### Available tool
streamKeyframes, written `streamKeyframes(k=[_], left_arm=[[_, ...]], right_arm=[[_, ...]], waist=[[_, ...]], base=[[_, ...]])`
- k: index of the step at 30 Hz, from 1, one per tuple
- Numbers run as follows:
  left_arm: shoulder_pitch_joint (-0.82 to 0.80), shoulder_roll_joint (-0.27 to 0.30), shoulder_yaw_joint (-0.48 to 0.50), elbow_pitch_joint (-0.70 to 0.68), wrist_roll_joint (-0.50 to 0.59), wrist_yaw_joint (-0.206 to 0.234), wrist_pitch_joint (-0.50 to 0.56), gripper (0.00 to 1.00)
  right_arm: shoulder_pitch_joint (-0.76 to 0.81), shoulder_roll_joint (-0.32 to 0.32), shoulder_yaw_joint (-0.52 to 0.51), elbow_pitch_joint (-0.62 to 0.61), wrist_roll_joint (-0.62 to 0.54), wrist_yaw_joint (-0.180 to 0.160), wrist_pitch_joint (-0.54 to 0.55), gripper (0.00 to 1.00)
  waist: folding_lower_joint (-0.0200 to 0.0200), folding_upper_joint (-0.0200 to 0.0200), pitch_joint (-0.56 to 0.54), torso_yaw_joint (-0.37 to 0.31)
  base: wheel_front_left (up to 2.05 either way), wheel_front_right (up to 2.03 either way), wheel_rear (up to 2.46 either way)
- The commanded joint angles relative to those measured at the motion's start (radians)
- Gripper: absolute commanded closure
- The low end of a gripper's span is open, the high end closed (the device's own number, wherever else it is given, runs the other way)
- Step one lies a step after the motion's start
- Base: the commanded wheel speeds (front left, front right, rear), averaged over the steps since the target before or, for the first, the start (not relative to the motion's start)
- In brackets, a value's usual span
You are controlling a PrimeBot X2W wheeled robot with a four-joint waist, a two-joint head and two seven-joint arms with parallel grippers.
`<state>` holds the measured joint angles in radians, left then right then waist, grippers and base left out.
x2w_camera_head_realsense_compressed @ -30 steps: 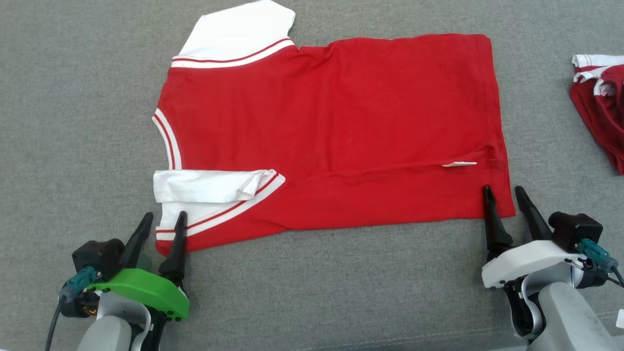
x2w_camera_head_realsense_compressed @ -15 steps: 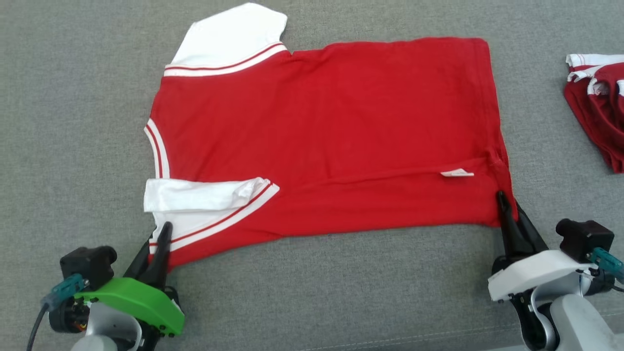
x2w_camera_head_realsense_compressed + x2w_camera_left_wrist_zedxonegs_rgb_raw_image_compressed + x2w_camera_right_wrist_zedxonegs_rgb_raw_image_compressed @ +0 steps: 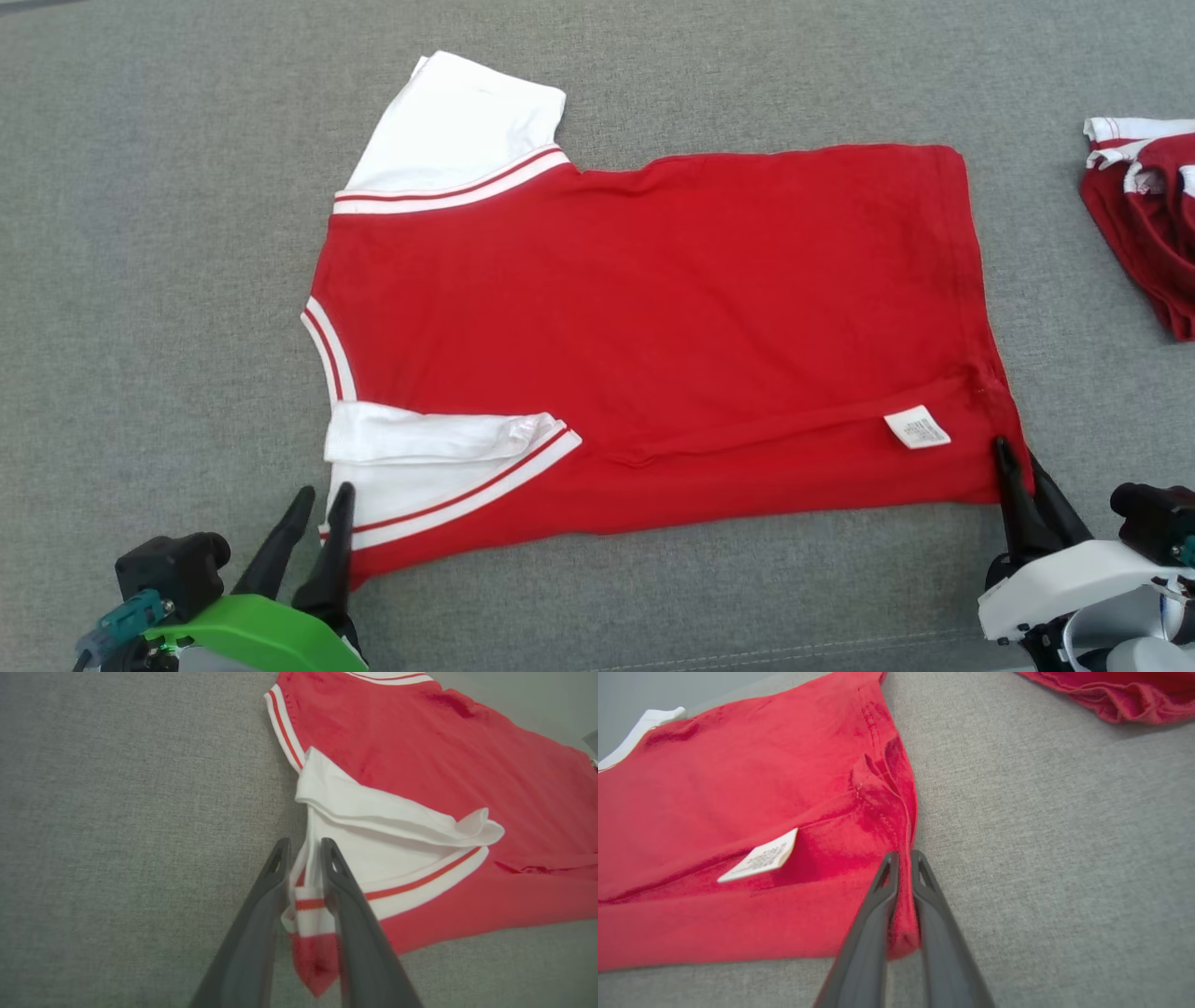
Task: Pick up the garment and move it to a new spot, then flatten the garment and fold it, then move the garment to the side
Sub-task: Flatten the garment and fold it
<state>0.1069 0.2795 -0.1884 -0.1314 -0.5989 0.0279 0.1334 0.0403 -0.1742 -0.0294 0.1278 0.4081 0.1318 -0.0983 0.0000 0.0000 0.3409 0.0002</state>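
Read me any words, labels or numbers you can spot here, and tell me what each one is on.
White tag sewn on the red shirt: rows of small print, too blurred to read.
Second red garment at the right: no lettering that I can make out.
No other writing is readable.
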Motion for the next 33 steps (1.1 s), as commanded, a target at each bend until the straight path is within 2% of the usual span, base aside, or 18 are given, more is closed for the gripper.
streamKeyframes(k=[1,8,14,19,27,33], left_arm=[[-0.008,-0.003,0.001,0.007,0.006,0.007,-0.013,0.0],[-0.065,-0.034,0.024,0.019,0.091,0.032,-0.194,0.0],[-0.134,-0.038,0.032,0.014,0.15,0.039,-0.318,0.0],[-0.161,-0.022,0.024,0.008,0.19,0.041,-0.344,0.0],[-0.171,-0.028,0.018,0.027,0.195,0.044,-0.356,0.0],[-0.226,-0.019,0.012,0.03,0.194,0.022,-0.358,0.0]], right_arm=[[-0.012,0.002,-0.013,0.002,-0.018,-0.002,-0.012,0.0],[-0.075,0.035,-0.053,-0.069,-0.101,-0.002,-0.107,0.0],[-0.118,0.05,-0.041,-0.162,-0.165,-0.002,-0.13,0.0],[-0.137,0.058,-0.02,-0.197,-0.188,-0.002,-0.118,0.0],[-0.137,0.067,-0.018,-0.211,-0.193,-0.002,-0.11,0.0],[-0.143,0.068,-0.025,-0.224,-0.19,-0.002,-0.104,0.0]], waist=[[0.0,0.0,-0.001,0.0],[0.0,0.0,-0.012,-0.001],[0.0,0.0,-0.022,0.006],[0.0,0.0,-0.026,0.008],[0.0,0.0,-0.021,0.016],[0.0,0.0,0.0,0.021]], base=[[0.0,0.0,0.0],[0.0,0.0,0.0],[0.0,0.0,0.0],[0.0,0.0,0.0],[0.0,0.0,0.0],[0.0,0.0,0.0]])
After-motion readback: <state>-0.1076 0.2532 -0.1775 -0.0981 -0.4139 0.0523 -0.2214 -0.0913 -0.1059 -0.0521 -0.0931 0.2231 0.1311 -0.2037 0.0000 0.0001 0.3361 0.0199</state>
